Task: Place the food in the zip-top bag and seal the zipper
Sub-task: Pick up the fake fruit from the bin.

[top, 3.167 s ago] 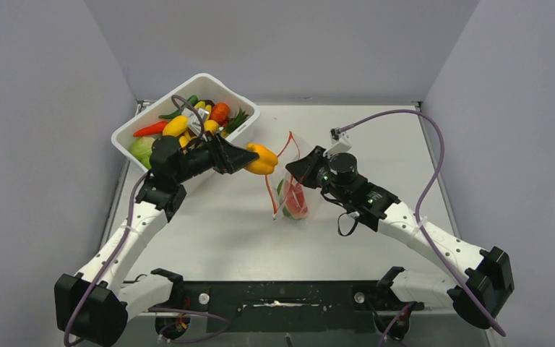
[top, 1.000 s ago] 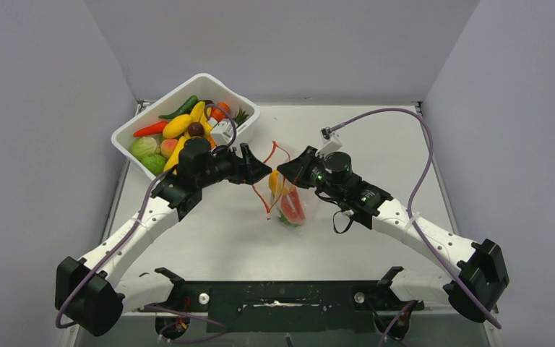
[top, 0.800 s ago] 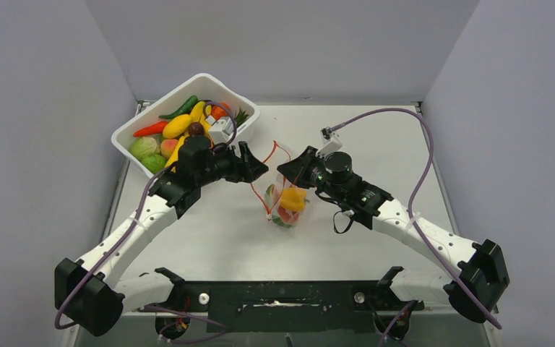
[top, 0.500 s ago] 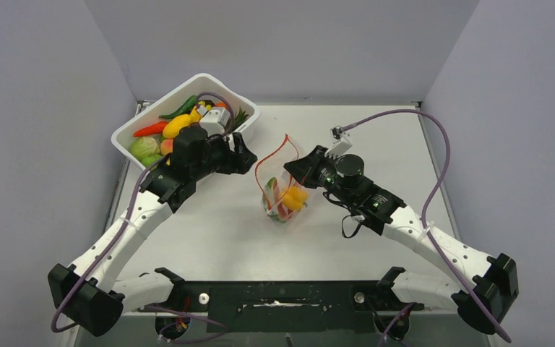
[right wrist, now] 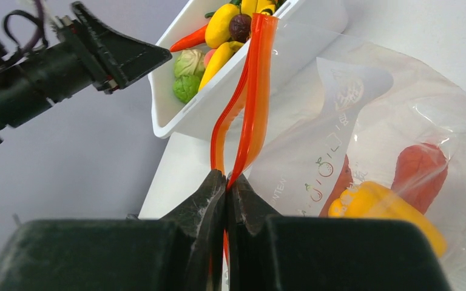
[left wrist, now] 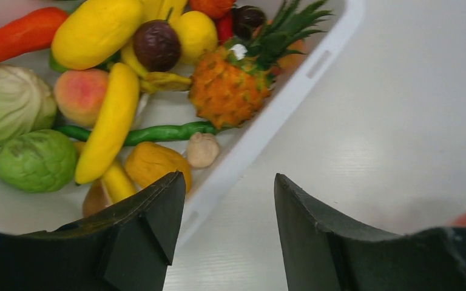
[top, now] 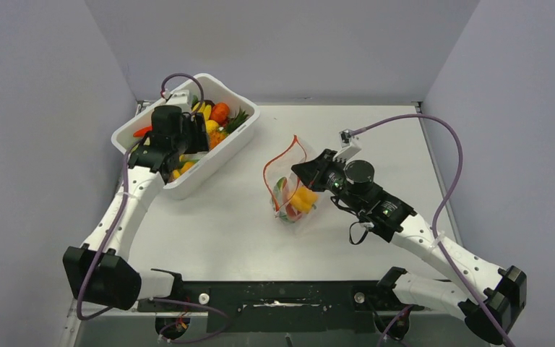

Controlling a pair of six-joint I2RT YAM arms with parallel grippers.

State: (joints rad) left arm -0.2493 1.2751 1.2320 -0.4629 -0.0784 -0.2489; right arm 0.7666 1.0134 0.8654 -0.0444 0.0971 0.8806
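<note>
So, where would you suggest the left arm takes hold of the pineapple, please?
Probably the orange body of the pineapple, from above, closing across its width: it lies on its side atop the pile, and its crown, pointing at the tub wall, is thin and spiky.

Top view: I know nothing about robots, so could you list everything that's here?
Table: one, white, under everything.
Tub: one, white, far left.
Toy food: a dozen or more, mixed colours, in tub.
Zip-top bag: one, clear, table centre.
Zipper: one, red, along bag's mouth, unsealed.
Pepper: one, yellow, inside bag.
Red pieces: two, red, inside bag.
Left gripper: one, black, open above tub's rim.
Right gripper: one, black, shut on zipper.
</note>
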